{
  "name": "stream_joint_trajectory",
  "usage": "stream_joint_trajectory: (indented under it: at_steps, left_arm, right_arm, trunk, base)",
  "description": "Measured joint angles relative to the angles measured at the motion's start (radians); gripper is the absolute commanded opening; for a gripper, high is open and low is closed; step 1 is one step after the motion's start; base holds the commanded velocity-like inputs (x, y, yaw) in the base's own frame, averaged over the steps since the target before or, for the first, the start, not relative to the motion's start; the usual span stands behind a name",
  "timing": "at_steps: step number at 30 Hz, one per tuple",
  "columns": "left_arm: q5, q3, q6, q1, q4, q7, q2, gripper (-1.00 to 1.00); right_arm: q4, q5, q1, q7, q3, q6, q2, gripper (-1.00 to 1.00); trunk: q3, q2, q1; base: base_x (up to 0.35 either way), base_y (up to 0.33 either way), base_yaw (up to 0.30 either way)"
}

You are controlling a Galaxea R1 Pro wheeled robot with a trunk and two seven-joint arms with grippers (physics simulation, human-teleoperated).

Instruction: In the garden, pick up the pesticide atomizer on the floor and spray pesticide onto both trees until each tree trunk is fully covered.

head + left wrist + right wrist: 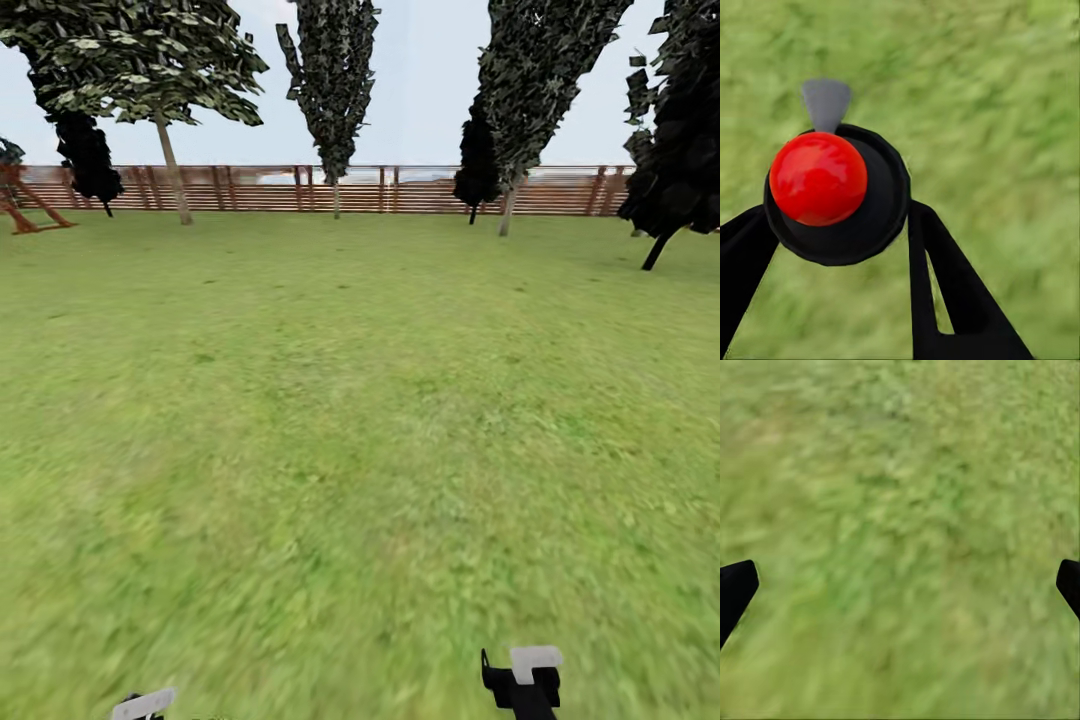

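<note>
A wide green lawn (pixel 350 420) runs back to a brown slatted wooden fence (pixel 420 190). Dark narrow conifers (pixel 330 80) stand before the fence under pale sky (pixel 420 90). A reddish wooden frame (pixel 25 205) sits at the fence's left end.

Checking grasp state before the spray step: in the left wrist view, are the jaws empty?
No, the left gripper is closed around the black atomizer with its red cap, held above the grass.

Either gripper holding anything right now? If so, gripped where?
Left gripper holds the black round-bodied atomizer with a red ball top, fingers clamping its black body on either side. Right gripper is open over grass, holding nothing.
</note>
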Motion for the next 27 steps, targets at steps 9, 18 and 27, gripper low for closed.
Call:
stream_joint_trajectory:
  at_steps: [9, 18, 27]
  left_arm:
    - [-0.001, -0.001, -0.001, 0.000, 0.001, 0.000, 0.000, -1.00]
    - [0.000, 0.000, 0.000, 0.000, 0.000, 0.000, 0.002, -1.00]
    - [0.000, 0.000, -0.001, 0.000, -0.001, 0.000, 0.001, -1.00]
  right_arm:
    - [0.000, 0.000, 0.000, 0.000, 0.000, 0.000, 0.000, 1.00]
    - [0.000, 0.000, 0.000, 0.000, 0.000, 0.000, 0.001, 1.00]
    - [0.000, 0.000, 0.000, 0.001, 0.000, 0.000, 0.001, 1.00]
  trunk:
    - [0.000, 0.000, 0.000]
    - [0.000, 0.000, 0.000]
    - [0.000, 0.000, 0.000]
  base:
    - [0.007, 0.006, 0.278]
    - [0.322, 0.003, 0.278]
    - [0.336, 0.097, 0.278]
